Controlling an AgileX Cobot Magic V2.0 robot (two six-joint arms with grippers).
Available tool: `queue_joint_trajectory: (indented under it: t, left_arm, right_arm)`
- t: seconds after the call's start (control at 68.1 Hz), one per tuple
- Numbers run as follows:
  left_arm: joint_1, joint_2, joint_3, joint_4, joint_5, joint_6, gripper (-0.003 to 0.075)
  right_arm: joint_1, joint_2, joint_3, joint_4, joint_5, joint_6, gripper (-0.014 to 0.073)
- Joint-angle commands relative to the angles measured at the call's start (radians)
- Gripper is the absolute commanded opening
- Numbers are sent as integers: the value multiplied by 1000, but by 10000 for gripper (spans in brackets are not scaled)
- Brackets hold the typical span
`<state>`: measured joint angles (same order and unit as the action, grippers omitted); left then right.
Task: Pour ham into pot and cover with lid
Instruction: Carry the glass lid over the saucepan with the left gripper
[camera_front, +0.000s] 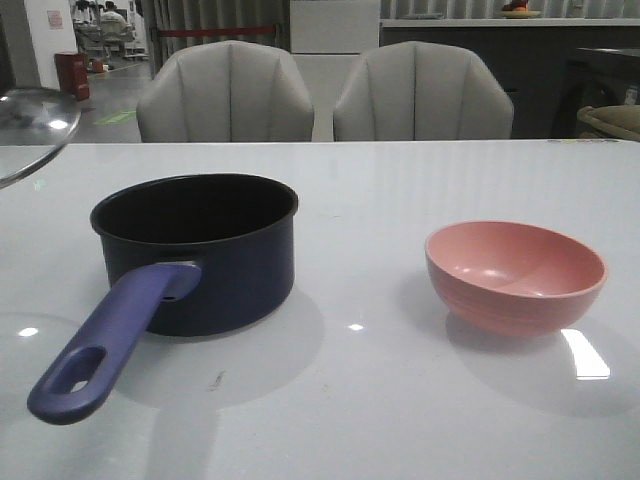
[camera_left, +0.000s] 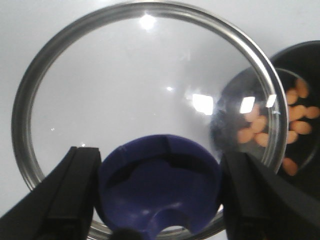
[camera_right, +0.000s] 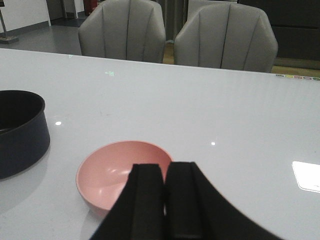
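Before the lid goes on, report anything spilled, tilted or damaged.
Nothing stands out. The ham lies inside the pot, which stands upright on the table. The pink bowl is upright and empty. The left gripper holds the lid by its knob, off the pot.

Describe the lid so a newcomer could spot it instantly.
Start at the navy saucepan on the white table and look up to its left. There the left end effector holds the lid by its blue knob: the only clear glass, steel-rimmed disc.
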<state>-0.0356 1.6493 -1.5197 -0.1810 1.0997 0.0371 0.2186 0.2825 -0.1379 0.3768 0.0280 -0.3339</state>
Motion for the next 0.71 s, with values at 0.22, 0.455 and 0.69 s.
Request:
queue_joint_trajectory:
  t: [0.22,0.455,0.69]
  left_arm:
    - [-294,54,-117,-31,-9,7,280]
    - [-339,173,-257,-31,71,3,281]
    - [-339,239,-312,-17,104,1,281]
  right_arm:
    - [-2,6,-28,-2,-77,-3,150]
    - [-2,6,-28,-2,-77,-3,150]
    - [-2,6,-28,-2,-77,-3,150]
